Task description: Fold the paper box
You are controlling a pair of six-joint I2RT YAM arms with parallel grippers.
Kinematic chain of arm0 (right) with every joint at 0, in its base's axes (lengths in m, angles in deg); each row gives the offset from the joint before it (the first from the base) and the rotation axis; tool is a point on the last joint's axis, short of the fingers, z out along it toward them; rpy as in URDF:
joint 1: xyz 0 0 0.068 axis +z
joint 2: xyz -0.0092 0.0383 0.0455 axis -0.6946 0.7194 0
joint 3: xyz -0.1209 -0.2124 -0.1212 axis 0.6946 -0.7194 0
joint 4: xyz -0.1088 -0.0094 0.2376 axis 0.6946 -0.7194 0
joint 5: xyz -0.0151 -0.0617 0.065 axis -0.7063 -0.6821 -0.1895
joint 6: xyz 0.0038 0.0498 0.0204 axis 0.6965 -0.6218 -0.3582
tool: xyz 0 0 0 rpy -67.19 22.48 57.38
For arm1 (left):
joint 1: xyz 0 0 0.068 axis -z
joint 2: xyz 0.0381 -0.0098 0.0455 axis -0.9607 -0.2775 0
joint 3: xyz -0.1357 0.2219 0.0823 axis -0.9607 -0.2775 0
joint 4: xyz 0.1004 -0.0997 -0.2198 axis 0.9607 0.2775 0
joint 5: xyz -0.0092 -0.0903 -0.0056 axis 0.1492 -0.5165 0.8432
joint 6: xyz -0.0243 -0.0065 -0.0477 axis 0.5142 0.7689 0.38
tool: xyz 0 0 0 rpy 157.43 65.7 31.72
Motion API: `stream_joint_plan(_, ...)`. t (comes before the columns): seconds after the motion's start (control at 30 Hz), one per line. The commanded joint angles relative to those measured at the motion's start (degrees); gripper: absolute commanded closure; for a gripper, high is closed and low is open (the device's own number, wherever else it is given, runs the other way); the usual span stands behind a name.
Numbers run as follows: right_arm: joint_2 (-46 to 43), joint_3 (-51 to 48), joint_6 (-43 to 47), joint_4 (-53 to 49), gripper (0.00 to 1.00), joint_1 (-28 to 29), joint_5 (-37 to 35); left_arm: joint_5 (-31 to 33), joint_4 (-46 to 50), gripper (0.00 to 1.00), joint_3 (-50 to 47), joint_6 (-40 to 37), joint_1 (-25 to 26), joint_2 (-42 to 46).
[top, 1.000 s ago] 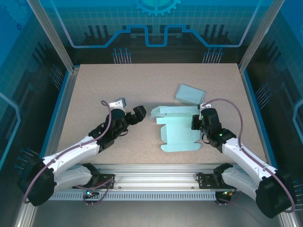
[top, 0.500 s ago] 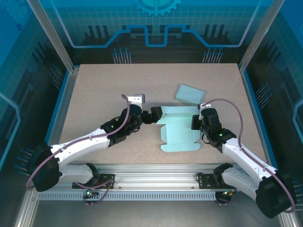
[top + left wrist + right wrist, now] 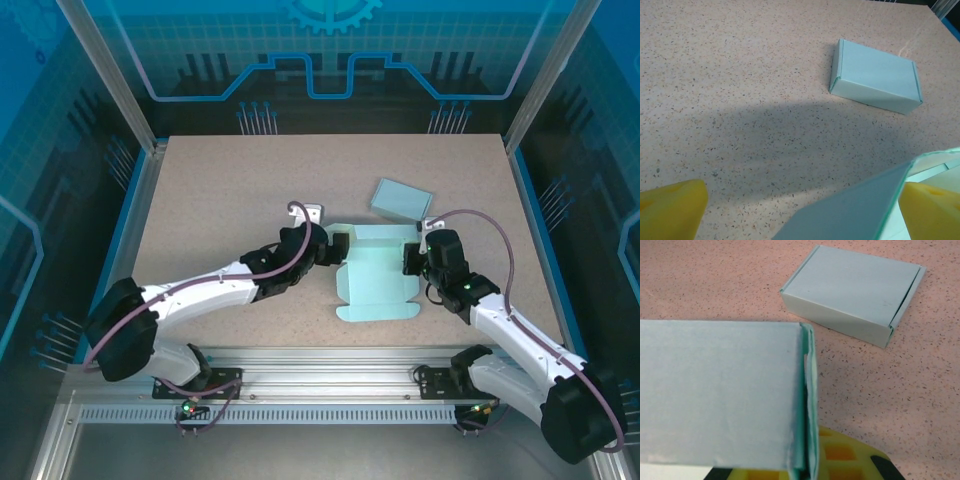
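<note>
**While one pincer clamps the right wall, the other gapes at the left flap**

Though it is far from a box yet, the pale-green paper box (image 3: 378, 285) lies mostly flat on the desk (image 3: 220, 190), a little right of centre in the overhead frame, with an arm at either side.

The right pincer (image 3: 415, 258) sits at its right edge, closed tight on a side wall (image 3: 720, 390) that it holds upright. In that arm's wrist view the wall's doubled edge runs down into the yellow pads (image 3: 840, 457).

The left pincer (image 3: 338, 247) is at the blank's upper-left corner, spread as wide as it goes and holding nothing. In its wrist view the yellow fingers (image 3: 670, 210) sit in the bottom corners. A raised flap (image 3: 855, 210) slants up between them, close to the lower-right finger and well apart from the lower-left one. Whether it touches, I cannot tell.

That is what the coming move hangs on. The flap's fold runs roughly up and down the overhead frame, across the left pincer's gap, so the flap already stands inside the open jaws. The left arm is the nearer and the free one. I'd judge it should close on the flap or press it rightward over the floor panel, while the right grip anchors the sheet.

A finished box (image 3: 403, 198) lies apart, toward the upper right.
</note>
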Motion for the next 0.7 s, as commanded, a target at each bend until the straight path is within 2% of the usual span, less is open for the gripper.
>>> stream_joint_plan(0.0, -0.7, -0.6, -0.5, 1.5, 1.00, 1.2, 1.8, 2.2, -3.4, 0.01, 1.8, -2.1, 0.6, -1.4)
stream_joint_plan(0.23, 0.7, 0.0, -0.4, 1.3, 1.00, 1.8, 1.6, -3.8, -18.8, 0.01, -3.5, -1.1, 1.0, -3.0)
stream_joint_plan(0.37, 1.3, 0.3, -0.5, 0.6, 1.00, 2.1, -0.4, -1.8, -24.1, 0.01, -9.1, 0.5, 1.0, -0.8)
stream_joint_plan(0.47, 1.5, 0.4, -0.9, 0.2, 1.00, 2.2, -2.0, 1.5, -24.2, 0.01, -14.2, 1.3, 0.9, 3.8)
stream_joint_plan(0.67, 2.4, 0.8, -1.1, -0.5, 1.00, 2.4, -3.9, 3.8, -13.8, 0.01, -21.9, 7.4, 0.8, 15.1)
